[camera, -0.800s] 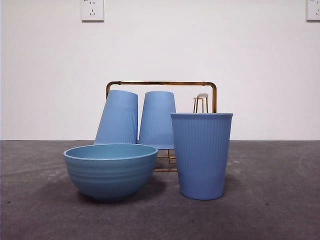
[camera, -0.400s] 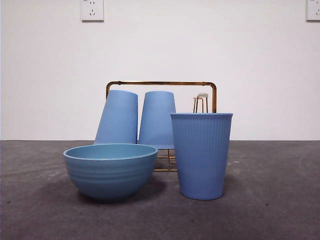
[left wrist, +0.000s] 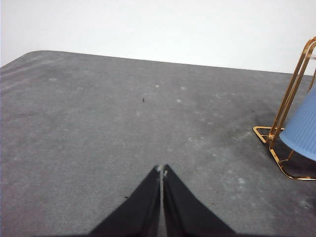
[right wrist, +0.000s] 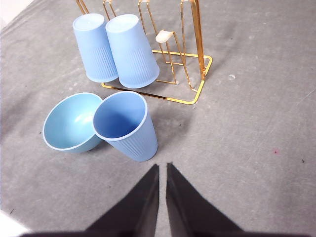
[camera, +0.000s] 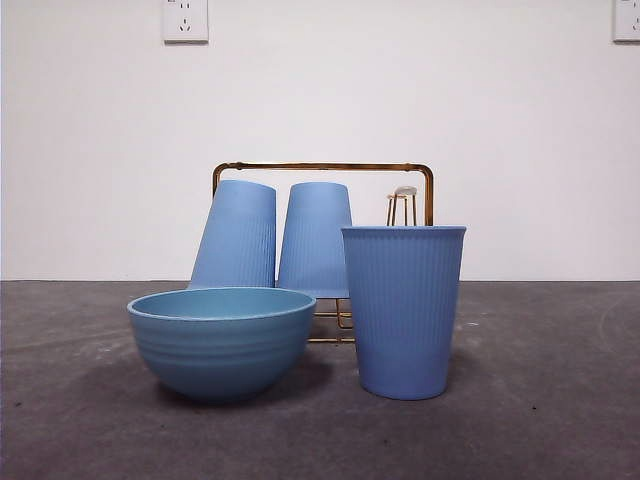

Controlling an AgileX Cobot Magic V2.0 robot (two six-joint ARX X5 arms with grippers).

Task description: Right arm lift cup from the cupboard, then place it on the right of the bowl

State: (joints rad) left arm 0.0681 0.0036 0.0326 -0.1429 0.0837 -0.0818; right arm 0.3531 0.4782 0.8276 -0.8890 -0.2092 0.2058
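Observation:
A ribbed blue cup (camera: 403,310) (right wrist: 126,125) stands upright on the table just right of the teal-blue bowl (camera: 221,340) (right wrist: 72,121). Behind them is the gold wire cupboard (camera: 322,167) (right wrist: 196,44), with two more blue cups (camera: 236,235) (camera: 315,238) upside down on its pegs. My right gripper (right wrist: 162,167) is shut and empty, hovering above and back from the upright cup. Over bare table away from the rack, my left gripper (left wrist: 162,169) is shut and empty. Neither arm shows in the front view.
One rack peg with a pale tip (camera: 404,192) (right wrist: 164,35) carries no cup. The grey table (camera: 540,400) stretches open to the right of the cup. A corner of the rack and a cup (left wrist: 302,128) show in the left wrist view.

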